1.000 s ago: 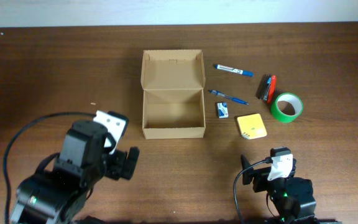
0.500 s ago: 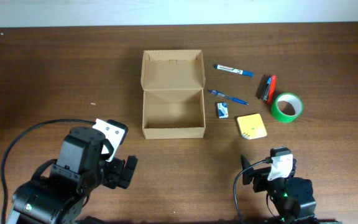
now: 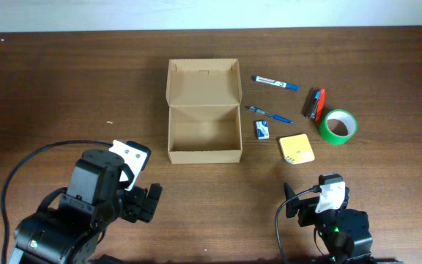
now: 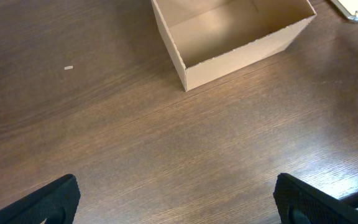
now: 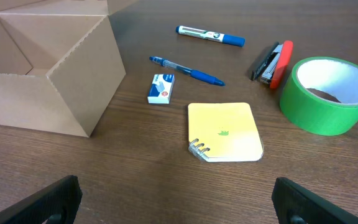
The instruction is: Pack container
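The container (image 3: pixel 204 110) is a tan cardboard box at the table's middle, its lid flap open toward the back and its inside bare. It also shows in the left wrist view (image 4: pixel 235 37) and the right wrist view (image 5: pixel 48 74). To its right lie a blue marker (image 3: pixel 275 82), a blue pen (image 3: pixel 268 114), a small white-and-blue pack (image 3: pixel 262 130), a yellow notepad (image 3: pixel 297 149), a red-and-black stapler (image 3: pixel 316 104) and a green tape roll (image 3: pixel 338 126). My left gripper (image 4: pixel 179 202) is open and empty, in front of the box. My right gripper (image 5: pixel 179 202) is open and empty, in front of the notepad (image 5: pixel 224 131).
Both arms sit near the table's front edge, the left arm (image 3: pixel 97 194) at the left and the right arm (image 3: pixel 332 213) at the right. A tiny pale scrap (image 3: pixel 109 122) lies left of the box. A pale wall borders the table's back edge.
The left arm pulled back toward the front edge a second ago and has been still since. The right arm and all objects have not moved.
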